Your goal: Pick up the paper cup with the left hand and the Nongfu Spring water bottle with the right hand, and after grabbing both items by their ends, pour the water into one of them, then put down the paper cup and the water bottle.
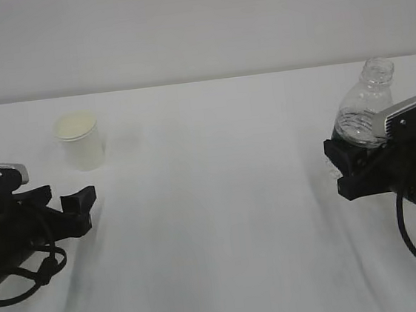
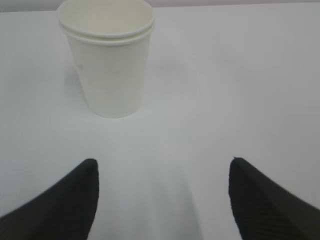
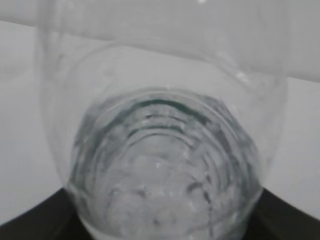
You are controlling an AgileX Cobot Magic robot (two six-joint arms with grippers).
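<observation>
In the exterior view, the paper cup [image 1: 80,141] stands upright on the white table [image 1: 222,221] in the upper left of the frame, its cream inside showing. The left hand [image 1: 79,207] sits low at the left edge, below and just left of the cup, its black fingers pointing toward the middle; the jaws stand apart with nothing between them, and the cup is clear of them. At the right edge, the right hand [image 1: 350,160] reaches in from the lower right. The Nongfu Spring water bottle [image 1: 367,109] rises above its fingers, tilted slightly to the right, its open neck near the upper right of the frame and its lower body hidden behind the gripper.

In the left wrist view, the paper cup [image 2: 111,60] fills the upper left, upright, with a doubled rim line at the top. The two dark fingertips [image 2: 65,200] of the left hand [image 2: 162,195] sit in the lower corners, spread wide, with bare table between them; the cup is beyond them, left of the centre.

In the right wrist view, the bottle [image 3: 165,150] takes up nearly the whole frame, its ribbed clear wall very close to the lens. Dark fingers [image 3: 35,220] of the right hand appear in both lower corners, pressed against the bottle's sides, so the jaws grasp the bottle. Whether water lies inside cannot be told.
</observation>
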